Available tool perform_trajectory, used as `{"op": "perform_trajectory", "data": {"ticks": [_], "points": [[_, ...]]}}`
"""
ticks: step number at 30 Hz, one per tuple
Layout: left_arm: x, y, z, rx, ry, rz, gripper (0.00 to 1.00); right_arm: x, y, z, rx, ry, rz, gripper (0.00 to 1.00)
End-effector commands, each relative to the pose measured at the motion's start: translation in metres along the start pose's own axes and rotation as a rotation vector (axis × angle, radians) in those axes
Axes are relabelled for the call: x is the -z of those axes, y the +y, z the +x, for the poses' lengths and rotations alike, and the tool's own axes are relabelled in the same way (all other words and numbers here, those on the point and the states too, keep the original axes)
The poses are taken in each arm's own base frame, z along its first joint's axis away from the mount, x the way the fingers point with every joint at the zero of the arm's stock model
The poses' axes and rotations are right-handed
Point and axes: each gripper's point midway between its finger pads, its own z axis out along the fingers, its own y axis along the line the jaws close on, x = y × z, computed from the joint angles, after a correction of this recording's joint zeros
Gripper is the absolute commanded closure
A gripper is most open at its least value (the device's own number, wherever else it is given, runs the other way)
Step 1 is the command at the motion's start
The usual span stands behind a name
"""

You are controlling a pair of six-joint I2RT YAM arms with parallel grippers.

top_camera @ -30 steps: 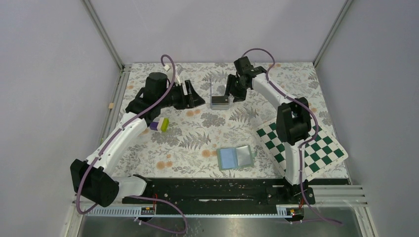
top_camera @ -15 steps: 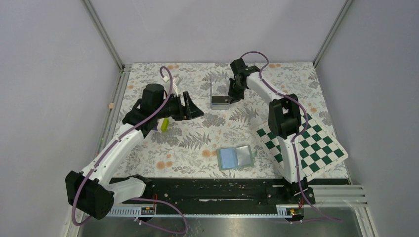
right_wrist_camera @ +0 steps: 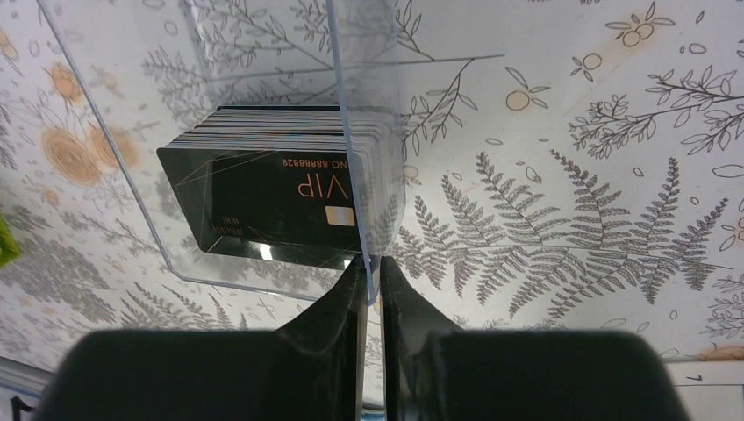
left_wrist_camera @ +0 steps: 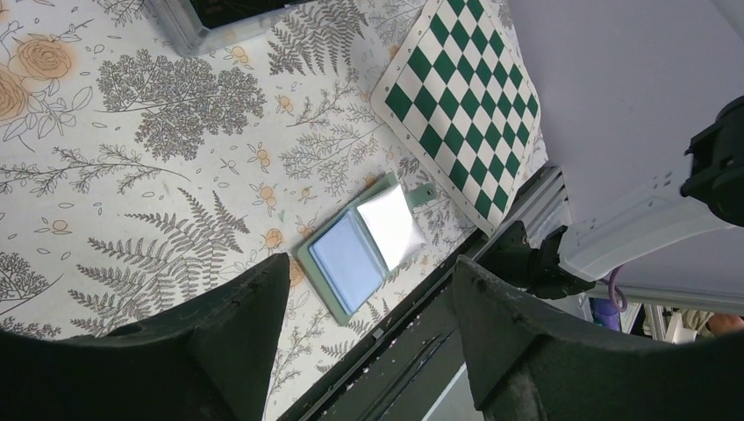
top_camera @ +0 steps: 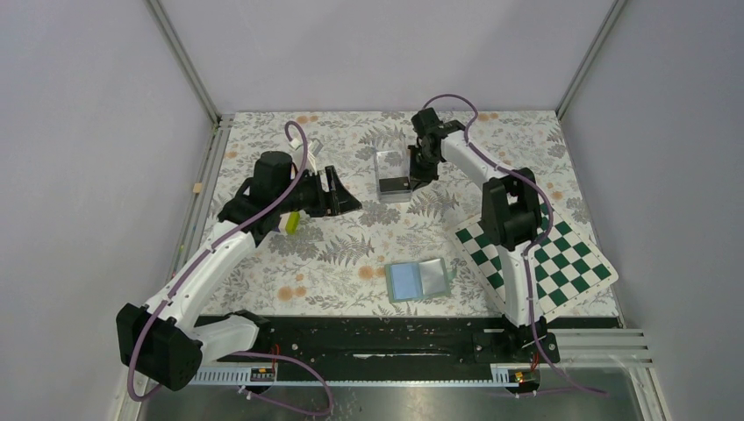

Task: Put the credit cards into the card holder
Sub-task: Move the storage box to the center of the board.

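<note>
A stack of black credit cards (right_wrist_camera: 272, 197) lies inside a clear acrylic box (right_wrist_camera: 263, 96); the top card has a small pale chip mark. My right gripper (right_wrist_camera: 369, 267) is shut on the box's thin right wall. In the top view the right gripper (top_camera: 419, 167) is at the box (top_camera: 389, 167), at the far middle of the table. The card holder (top_camera: 419, 280), a sage-green wallet, lies open at the near middle and shows pale blue-grey pockets. It also shows in the left wrist view (left_wrist_camera: 364, 246). My left gripper (top_camera: 351, 197) is open and empty, left of the box.
A green-and-white chequered board (top_camera: 548, 254) lies at the right, partly under the right arm, and also shows in the left wrist view (left_wrist_camera: 461, 88). A small yellow-green block (top_camera: 291, 222) sits under the left arm. The black rail runs along the table's near edge.
My right gripper has moved onto the box's wall, and the box has shifted slightly. My left arm has swung nearer, now covering the purple part of the block.
</note>
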Motion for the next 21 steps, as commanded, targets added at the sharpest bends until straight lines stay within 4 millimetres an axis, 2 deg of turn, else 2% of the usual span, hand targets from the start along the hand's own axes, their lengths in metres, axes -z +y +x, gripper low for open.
{"op": "perform_trajectory", "data": {"ticks": [1,7,21], "points": [[0.002,-0.005,-0.005,-0.039,-0.029,0.029,0.32,0.02,-0.005,0.019,0.095,0.047,-0.019,1.0],[0.001,-0.002,-0.003,-0.037,-0.022,0.023,0.32,0.03,0.003,0.033,0.217,0.062,-0.065,1.0],[0.002,0.004,0.004,-0.04,-0.003,0.006,0.31,0.033,0.02,0.067,0.539,0.091,-0.051,1.0]]}}
